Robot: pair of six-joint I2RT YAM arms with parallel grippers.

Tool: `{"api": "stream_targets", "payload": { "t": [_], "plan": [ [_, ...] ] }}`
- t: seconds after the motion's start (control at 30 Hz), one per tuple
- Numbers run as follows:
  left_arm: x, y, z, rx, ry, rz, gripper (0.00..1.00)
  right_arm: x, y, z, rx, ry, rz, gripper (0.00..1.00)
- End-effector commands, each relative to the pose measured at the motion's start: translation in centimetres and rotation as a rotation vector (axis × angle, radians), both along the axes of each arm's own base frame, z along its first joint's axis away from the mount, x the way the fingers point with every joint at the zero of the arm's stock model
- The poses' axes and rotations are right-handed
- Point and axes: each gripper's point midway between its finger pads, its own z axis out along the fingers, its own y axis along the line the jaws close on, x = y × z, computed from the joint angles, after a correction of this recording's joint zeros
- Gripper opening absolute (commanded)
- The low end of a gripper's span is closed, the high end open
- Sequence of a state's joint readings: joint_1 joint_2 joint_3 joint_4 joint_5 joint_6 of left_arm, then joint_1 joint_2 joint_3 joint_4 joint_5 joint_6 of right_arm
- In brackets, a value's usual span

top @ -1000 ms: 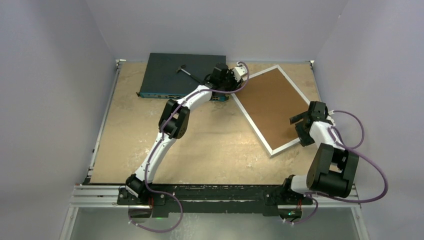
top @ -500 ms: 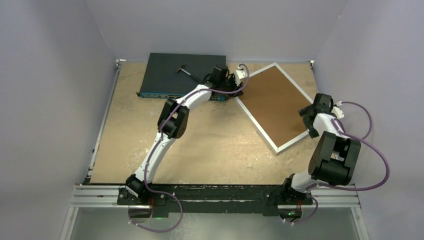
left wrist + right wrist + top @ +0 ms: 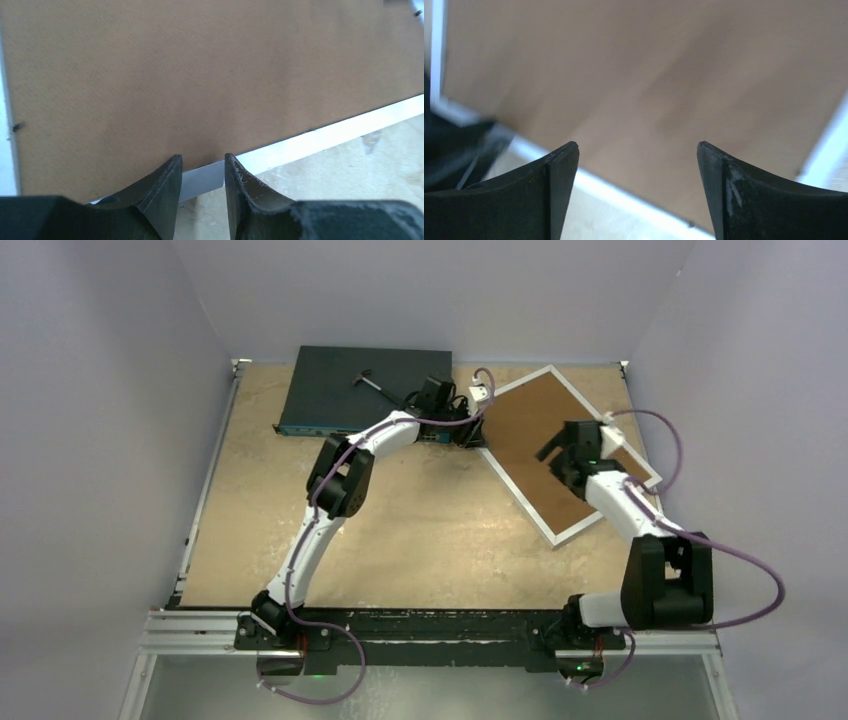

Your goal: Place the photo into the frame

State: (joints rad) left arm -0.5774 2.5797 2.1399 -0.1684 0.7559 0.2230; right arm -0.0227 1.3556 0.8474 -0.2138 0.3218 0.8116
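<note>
Top view, frame: a large rectangle with a thin white rim [image 3: 516,494] lies flat on the far right part of the counter [image 3: 420,530], turned at an angle so one corner points toward the arms.
Top view, backing board: a plain matte brown board [image 3: 520,425] fills the frame inside the rim.
Top view, box: a flat dark box [image 3: 340,390] sits at the far left, near the frame's left corner.
Top view, left tool: the left tool [image 3: 470,427] is at the frame's left corner, between the box and the frame.
Top view, right tool: the right tool [image 3: 558,452] hangs over the middle of the brown board, its fingers spread wide with nothing between them.
Left wrist, surfaces: the board [image 3: 200,75] shows a fine fibrous grain; the smooth white rim [image 3: 325,137] runs beside it, with pale mottled counter [image 3: 350,170] beyond. A small black tab [image 3: 17,127] sits at the board's edge.
Left wrist, left tool: the two dark fingers stand a narrow gap apart [image 3: 202,165], their tips at the rim, and a strip of rim shows through the gap. Whether they pinch the frame I cannot tell.
Right wrist, surfaces: the picture is blurred; brown board [image 3: 649,75], white rim [image 3: 624,192] and counter [image 3: 589,220] can be made out.
Right wrist, right tool: the fingers are far apart [image 3: 637,147] and hold nothing; board and rim lie below the gap.
</note>
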Motion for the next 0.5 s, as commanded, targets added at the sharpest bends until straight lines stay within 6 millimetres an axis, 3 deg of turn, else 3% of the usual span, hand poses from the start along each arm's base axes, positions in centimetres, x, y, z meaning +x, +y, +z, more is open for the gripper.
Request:
{"api": "stream_targets", "payload": {
  "t": [0.0,0.1,0.23,0.33,0.47],
  "plan": [
    [-0.6,2.1,2.6,-0.033,0.221,0.095,0.37,3.3,7.2,1.6,-0.039,-0.059,0.237,0.86],
    [3.2,5.3,9.0,-0.152,0.219,0.208,0.51,6.3,10.9,2.0,-0.137,-0.056,0.419,0.86],
    [5.9,10.2,14.9,-0.242,0.191,0.305,0.63,9.6,14.3,2.2,-0.235,-0.065,0.588,0.85],
    [7.1,14.5,18.7,-0.306,0.177,0.368,0.64,11.4,16.0,2.3,-0.247,-0.109,0.685,0.82],
    [7.4,19.0,20.8,-0.321,0.161,0.431,0.65,13.4,18.3,2.3,-0.289,-0.155,0.82,0.78]
  ]
}}
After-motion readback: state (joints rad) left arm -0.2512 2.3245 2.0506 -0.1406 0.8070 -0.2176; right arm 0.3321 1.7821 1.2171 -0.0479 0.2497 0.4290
